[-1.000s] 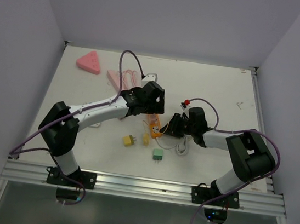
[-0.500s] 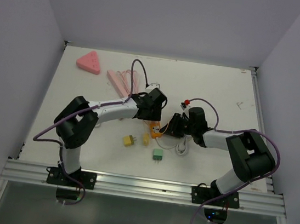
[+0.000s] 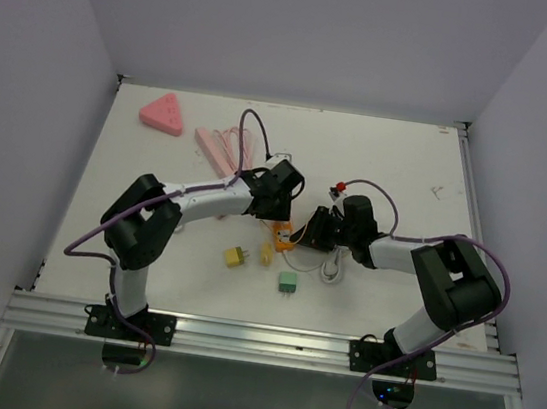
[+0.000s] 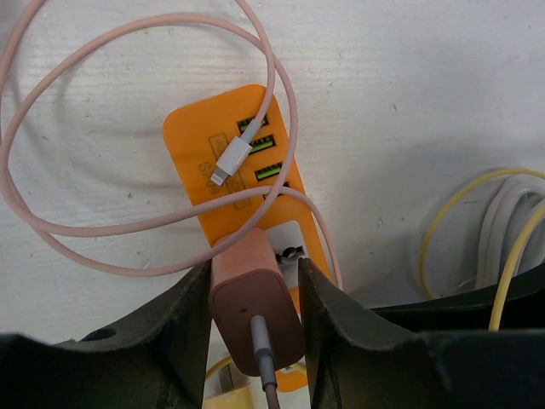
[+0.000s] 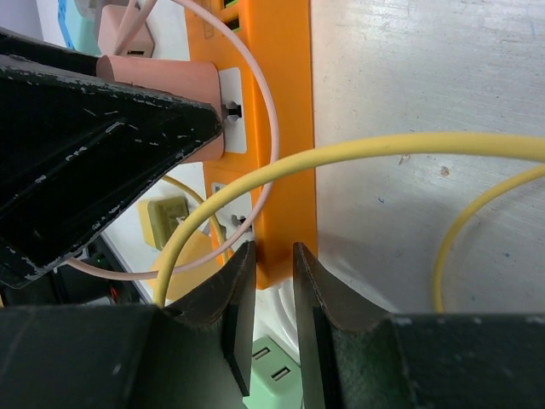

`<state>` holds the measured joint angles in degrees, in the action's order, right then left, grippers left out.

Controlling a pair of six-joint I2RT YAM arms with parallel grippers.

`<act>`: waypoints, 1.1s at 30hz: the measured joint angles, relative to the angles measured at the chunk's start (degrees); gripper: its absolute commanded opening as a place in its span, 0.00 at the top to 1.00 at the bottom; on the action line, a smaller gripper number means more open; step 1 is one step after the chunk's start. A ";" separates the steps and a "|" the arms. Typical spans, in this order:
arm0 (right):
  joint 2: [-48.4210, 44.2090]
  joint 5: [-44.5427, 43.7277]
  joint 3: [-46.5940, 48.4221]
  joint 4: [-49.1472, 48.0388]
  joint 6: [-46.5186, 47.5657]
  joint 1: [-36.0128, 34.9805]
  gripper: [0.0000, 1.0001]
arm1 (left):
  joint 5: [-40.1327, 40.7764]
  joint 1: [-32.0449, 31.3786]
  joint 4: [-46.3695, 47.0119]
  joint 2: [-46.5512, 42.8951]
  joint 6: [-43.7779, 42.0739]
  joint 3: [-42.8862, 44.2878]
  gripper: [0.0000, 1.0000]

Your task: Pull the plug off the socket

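An orange socket strip [image 3: 285,234] lies mid-table, seen close in the left wrist view [image 4: 221,162] and the right wrist view [image 5: 285,128]. A pink plug [image 4: 255,298] sits in its white outlet, a grey lead coming out of its back. My left gripper [image 4: 255,268] is shut on the plug, one finger against each side; from above it sits at the strip's far end [image 3: 281,211]. My right gripper [image 5: 274,251] is part open at the strip's near end, low at the strip's right [image 3: 304,237]. The plug [image 5: 170,81] shows there too.
A pink cable [image 4: 128,226] loops over the strip, its white connector [image 4: 232,158] lying on the USB ports. A yellow cord [image 5: 383,149] and a white cable coil [image 3: 332,268] lie beside it. Yellow [image 3: 236,256] and green [image 3: 287,282] adapters sit in front. A pink wedge [image 3: 163,113] rests far left.
The left arm folded in and lowered its gripper over the plug, and its jaws closed from wide open onto the plug's sides. The right gripper stayed still at the strip.
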<state>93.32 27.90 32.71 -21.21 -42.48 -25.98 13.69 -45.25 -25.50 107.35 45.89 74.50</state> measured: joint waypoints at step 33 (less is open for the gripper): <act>-4.63 -6.75 -2.29 1.57 -1.90 -0.46 0.45 | -5.35 1.79 -3.04 0.07 -2.12 3.89 1.00</act>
<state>88.68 21.15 30.41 -19.64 -44.38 -26.44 8.34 -43.46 -28.53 107.42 43.77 78.39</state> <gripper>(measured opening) 0.546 0.402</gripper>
